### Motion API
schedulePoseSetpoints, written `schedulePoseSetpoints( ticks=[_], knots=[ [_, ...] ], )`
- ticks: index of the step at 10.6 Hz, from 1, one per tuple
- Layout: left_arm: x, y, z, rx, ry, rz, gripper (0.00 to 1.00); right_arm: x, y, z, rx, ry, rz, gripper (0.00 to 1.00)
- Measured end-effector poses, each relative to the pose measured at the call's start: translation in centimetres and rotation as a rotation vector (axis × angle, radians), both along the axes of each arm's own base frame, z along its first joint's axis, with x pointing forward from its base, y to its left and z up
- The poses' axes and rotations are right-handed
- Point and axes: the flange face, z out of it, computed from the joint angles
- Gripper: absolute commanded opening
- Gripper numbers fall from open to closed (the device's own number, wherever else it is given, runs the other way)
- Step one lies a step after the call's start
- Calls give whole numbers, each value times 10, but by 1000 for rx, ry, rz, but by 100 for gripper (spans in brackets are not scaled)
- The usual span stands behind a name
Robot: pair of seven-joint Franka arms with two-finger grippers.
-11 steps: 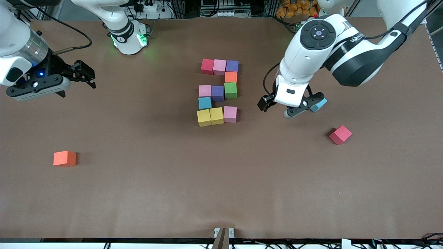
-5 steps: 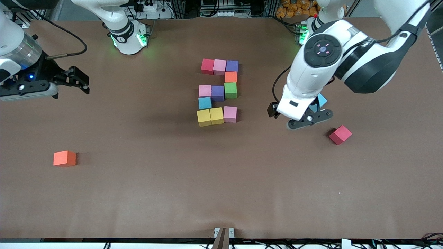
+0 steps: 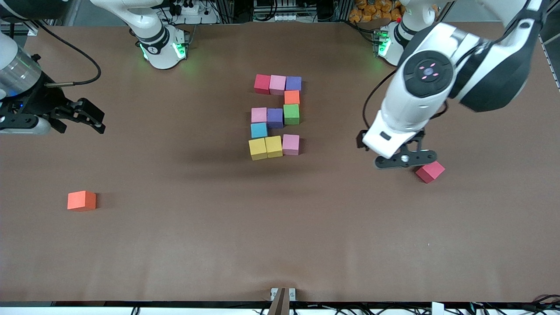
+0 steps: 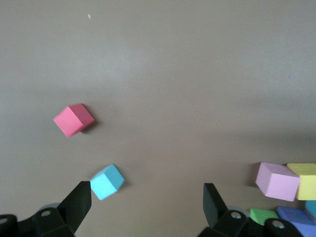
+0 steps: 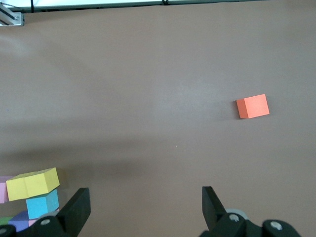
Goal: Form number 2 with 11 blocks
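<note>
Front view: we see number 2 (image 3: 275, 116) complete mid-tabletop (image 3: 218, 245). Left end effector (image 3: 404, 157) spread, empty, over spare red cube (image 3: 430, 170); right end effector (image 3: 81, 117) spread, waiting at its end. Risk: low sweep nudges spare cube into digit.

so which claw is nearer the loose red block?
Left. The left claw hangs open high above the table, on the same side as the loose red block; the right claw waits open at the right arm's end of the table.
</note>
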Motion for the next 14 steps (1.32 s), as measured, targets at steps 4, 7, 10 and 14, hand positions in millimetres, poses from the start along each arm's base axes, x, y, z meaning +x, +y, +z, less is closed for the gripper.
schedulePoseSetpoints(
  ticks=[4, 7, 10, 14],
  knots=[
    [10, 51, 33, -38, 10, -74, 100, 2, -10, 0, 0, -1, -17, 100],
    [14, 113, 68, -104, -9, -110, 100, 3, -17, 1, -1, -2, -21, 100],
    [-7, 144, 110, -103, -30, -97, 100, 1, -28, 4, -7, -3, 2, 100],
    [-19, 191, 122, -101, 1, -109, 100, 1, -28, 4, -7, -1, 7, 100]
  ],
)
